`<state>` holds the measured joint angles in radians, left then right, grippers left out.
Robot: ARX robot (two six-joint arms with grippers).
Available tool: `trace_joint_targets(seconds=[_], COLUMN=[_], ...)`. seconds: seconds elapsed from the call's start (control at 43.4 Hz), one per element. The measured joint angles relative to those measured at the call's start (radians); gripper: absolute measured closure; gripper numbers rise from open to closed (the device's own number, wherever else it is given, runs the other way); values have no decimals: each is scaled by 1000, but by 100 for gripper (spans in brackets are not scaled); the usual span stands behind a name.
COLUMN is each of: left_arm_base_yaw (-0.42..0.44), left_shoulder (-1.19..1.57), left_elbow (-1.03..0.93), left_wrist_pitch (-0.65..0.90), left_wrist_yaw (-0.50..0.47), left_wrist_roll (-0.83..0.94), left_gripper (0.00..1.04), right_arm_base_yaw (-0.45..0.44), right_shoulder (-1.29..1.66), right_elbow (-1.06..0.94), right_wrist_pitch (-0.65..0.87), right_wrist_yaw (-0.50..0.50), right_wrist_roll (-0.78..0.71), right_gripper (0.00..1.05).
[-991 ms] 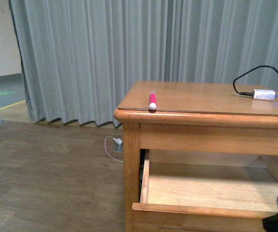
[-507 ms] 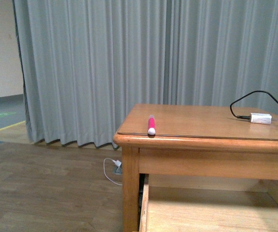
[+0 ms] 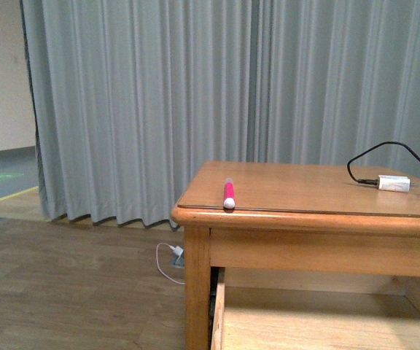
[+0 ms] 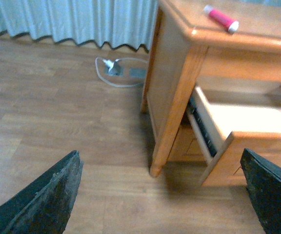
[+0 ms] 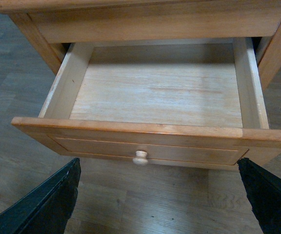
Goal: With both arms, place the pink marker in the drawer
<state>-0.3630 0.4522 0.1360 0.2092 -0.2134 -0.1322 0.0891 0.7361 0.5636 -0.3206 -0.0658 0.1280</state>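
Note:
The pink marker (image 3: 229, 194) lies on the wooden table's top (image 3: 312, 182), at its front left edge, white end toward me; it also shows in the left wrist view (image 4: 220, 18). The drawer (image 5: 130, 127) under the top is pulled open, and its pale interior is empty. Its round knob (image 5: 140, 157) faces me. My left gripper (image 4: 160, 163) is open, low over the floor, left of the table's leg. My right gripper (image 5: 158, 165) is open in front of the drawer's front panel, near the knob. Neither arm shows in the front view.
A small white box with a black cable (image 3: 394, 183) sits at the table's right. A white plug and cord (image 3: 170, 259) lie on the wood floor by the grey curtain (image 3: 159, 109), left of the table.
The front view has shifted upward: the table sits lower in the frame, the open drawer's front panel has left the bottom edge, and the black arm part at lower right is gone.

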Motion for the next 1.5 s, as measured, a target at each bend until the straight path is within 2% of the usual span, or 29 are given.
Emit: trace_joint_targets(seconds=[0.23,0.438,0.714,0.944,1.198,1.497], left_arm_base_yaw=[34,33,12,-20,-60,-92], left_shoulder=[420,860,1174,1360,1548,1658], left_elbow=[296,670,1009,1245,1473,1600], left_wrist_pitch=[173,175,88,-37,-152,-209], left_wrist_yaw=[62,87,86,136,90,81], left_wrist_roll=[67,105,132,130,130,150], left_gripper=[6,6,6,6,6,6], right_arm_base_yaw=[0,-1,-1,-1,-1,-1], right_shoulder=[0,0,0,0,0,0], right_elbow=[0,0,0,0,0,0], right_wrist_pitch=[0,0,0,0,0,0], right_wrist_yaw=[0,0,0,0,0,0], right_wrist_roll=[0,0,0,0,0,0], right_gripper=[8,8,8,8,8,8])
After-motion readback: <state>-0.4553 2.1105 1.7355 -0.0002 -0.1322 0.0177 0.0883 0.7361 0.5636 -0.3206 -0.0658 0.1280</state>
